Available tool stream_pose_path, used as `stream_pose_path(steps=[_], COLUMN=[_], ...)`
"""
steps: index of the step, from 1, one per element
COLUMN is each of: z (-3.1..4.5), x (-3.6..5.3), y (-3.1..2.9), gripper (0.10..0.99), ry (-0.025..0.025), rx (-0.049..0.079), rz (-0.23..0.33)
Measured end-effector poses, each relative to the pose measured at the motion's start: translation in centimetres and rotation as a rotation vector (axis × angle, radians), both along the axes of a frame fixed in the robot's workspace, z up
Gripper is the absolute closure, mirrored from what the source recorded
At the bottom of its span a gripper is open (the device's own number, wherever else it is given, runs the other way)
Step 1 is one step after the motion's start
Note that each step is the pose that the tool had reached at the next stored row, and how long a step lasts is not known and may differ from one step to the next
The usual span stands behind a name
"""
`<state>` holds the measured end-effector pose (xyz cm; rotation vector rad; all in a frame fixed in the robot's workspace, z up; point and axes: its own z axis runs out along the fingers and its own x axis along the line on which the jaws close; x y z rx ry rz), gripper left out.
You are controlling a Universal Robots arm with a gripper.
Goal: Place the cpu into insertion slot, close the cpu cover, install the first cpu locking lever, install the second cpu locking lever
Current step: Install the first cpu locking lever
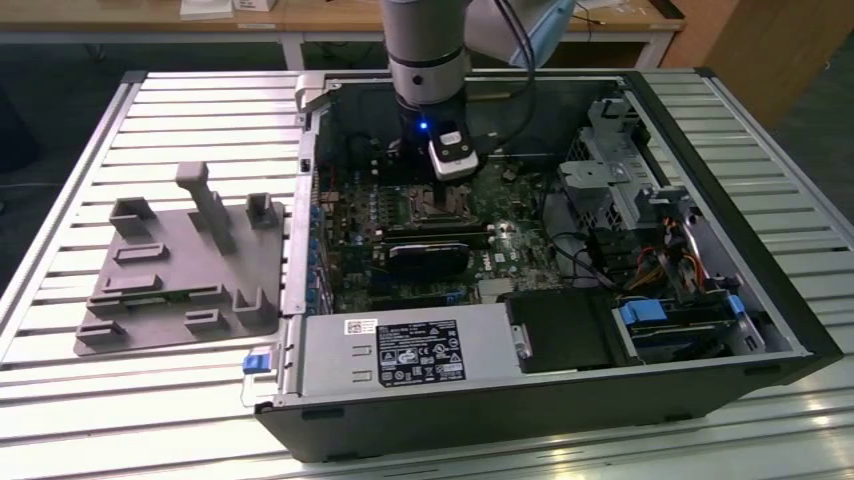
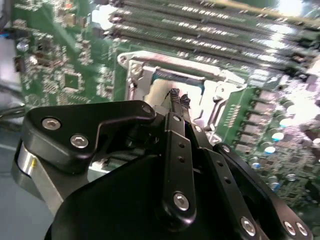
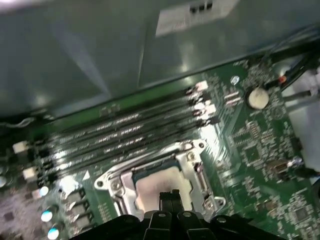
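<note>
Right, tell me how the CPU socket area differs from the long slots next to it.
The insertion slot is square with a silvery metal frame; the long slots are narrow dark strips in parallel rows. The socket shows a pale grey face, likely the cpu, in its window; the slots look empty. The gripper sits just above the socket, not the slots. Both sit on the green board.

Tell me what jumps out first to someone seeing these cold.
The open computer case on the slatted table, with the arm reaching down into it. Its pincer hangs right over the insertion slot, where the cpu shows a pale metal face inside the silvery frame. A grey fixture block sits at the exterior view's left.
</note>
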<state>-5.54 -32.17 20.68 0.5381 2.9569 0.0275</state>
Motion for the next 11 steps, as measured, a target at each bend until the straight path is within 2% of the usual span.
stream_pose_path(steps=[1, 2, 8, 11], z=[-0.01, -0.01, 0.06, 0.56], x=[0.02, 0.02, 0.02, 0.02], y=[-0.06, -0.08, -0.09, -0.08], gripper=[0.98, 0.98, 0.98, 0.98], ry=[0.0096, 0.0119, 0.0121, 0.012], rx=[0.0, 0.0, -0.001, -0.001], rz=[0.0, 0.0, 0.0, 0.0])
